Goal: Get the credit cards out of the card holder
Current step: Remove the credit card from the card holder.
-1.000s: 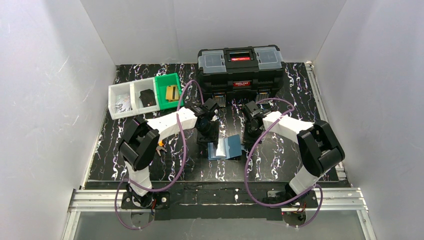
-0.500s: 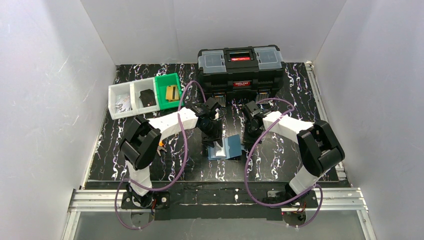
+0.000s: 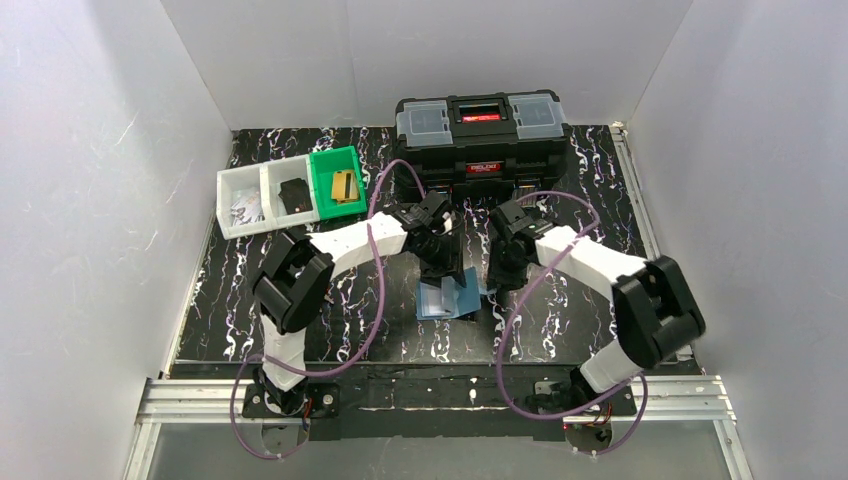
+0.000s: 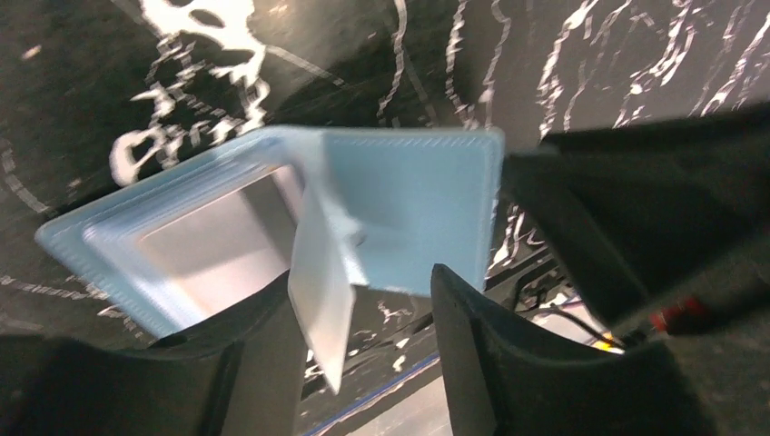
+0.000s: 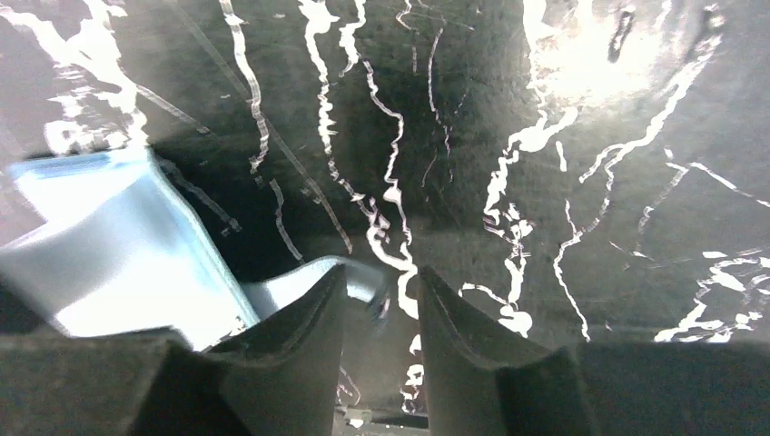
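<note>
The card holder (image 3: 447,298) lies unfolded on the black marbled table between both arms. In the left wrist view its light blue inner panels (image 4: 409,209) face me. A thin pale panel (image 4: 322,304) stands up from its fold and leans on my left finger; I cannot tell whether it is one of the credit cards. My left gripper (image 4: 368,282) (image 3: 443,262) hangs over the holder's far edge, its jaws well apart. My right gripper (image 5: 381,272) (image 3: 497,272) sits at the holder's right edge with a narrow gap between its fingers. A curled corner of the holder (image 5: 300,282) shows behind its left finger.
A big black toolbox (image 3: 480,135) stands at the back. At the back left is a row of bins: two white ones (image 3: 262,200), one holding a dark piece, and a green bin (image 3: 338,182) holding a tan flat piece. White walls enclose the table.
The right gripper's jaws have parted from shut at the holder's right edge. The left gripper has shifted right and back over the holder, and both elbows have swung.
</note>
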Motion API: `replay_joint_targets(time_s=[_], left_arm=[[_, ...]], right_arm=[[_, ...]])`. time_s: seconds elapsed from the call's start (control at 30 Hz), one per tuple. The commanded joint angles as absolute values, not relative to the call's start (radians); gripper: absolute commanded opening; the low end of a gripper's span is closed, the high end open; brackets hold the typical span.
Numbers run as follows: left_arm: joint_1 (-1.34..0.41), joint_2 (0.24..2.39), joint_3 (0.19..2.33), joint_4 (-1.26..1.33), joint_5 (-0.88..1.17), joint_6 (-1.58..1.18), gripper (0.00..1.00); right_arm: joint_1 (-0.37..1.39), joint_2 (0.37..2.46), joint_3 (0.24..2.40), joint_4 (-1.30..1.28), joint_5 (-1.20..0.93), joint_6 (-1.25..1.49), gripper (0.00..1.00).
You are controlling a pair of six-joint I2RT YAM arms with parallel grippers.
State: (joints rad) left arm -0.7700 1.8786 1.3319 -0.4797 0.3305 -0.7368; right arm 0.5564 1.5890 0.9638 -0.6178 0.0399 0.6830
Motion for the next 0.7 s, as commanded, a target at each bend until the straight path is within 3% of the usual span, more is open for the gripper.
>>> replay_joint_targets(time_s=[0.0, 0.33, 0.67], left_arm=[[-0.803, 1.927, 1.42, -0.493, 0.353, -0.77, 0.49], [-0.821, 2.047, 1.523, -0.493, 0.4, -0.809, 0.54], [-0.823, 2.061, 1.537, -0.511, 0.38, -0.806, 0.64]], right_arm=[[0.552, 1.408, 0.974, -0.628, 0.101, 0.686, 0.44], [0.552, 1.219, 0.961, -0.705, 0.147, 0.699, 0.46], [0.552, 1.144, 0.87, -0.646, 0.041, 0.702, 0.46]])
